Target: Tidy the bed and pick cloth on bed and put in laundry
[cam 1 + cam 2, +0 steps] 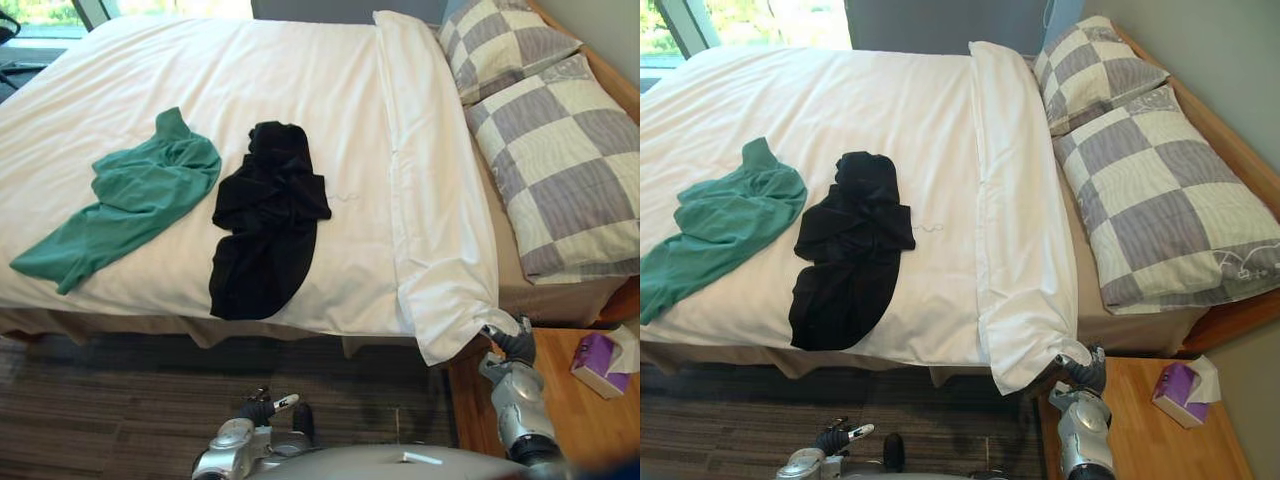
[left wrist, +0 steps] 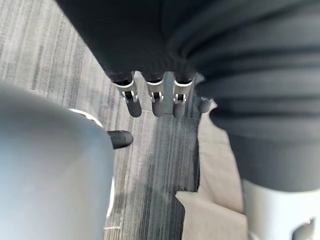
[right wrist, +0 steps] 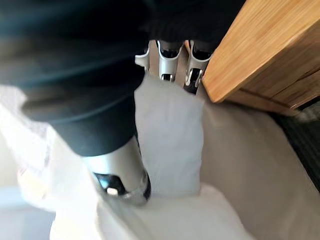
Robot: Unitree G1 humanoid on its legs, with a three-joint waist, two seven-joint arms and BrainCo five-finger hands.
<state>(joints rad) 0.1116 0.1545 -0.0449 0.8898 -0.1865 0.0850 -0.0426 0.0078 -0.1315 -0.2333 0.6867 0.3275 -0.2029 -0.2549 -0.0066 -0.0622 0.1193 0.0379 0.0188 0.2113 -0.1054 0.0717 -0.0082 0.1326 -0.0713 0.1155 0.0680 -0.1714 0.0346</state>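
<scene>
A white duvet (image 1: 300, 80) covers the bed, with a folded-back band beside the pillows. On it lie a green garment (image 1: 130, 200) at the left and a crumpled black garment (image 1: 265, 220) in the middle, both untouched. My right hand (image 1: 512, 345) is at the duvet's near right corner (image 1: 1040, 355), which hangs off the bed edge. In the right wrist view its fingers (image 3: 167, 62) and thumb (image 3: 122, 182) are spread open at the white cloth (image 3: 170, 140). Low over the carpet near my body hangs my left hand (image 1: 262, 410), its fingers (image 2: 155, 97) relaxed and holding nothing.
Two grey-and-cream checked pillows (image 1: 560, 170) (image 1: 500, 45) lie at the head of the bed on the right. A wooden nightstand (image 1: 560, 410) stands right beside my right hand, with a purple tissue box (image 1: 600, 365) on it. Dark carpet (image 1: 120, 400) runs along the bed's near side.
</scene>
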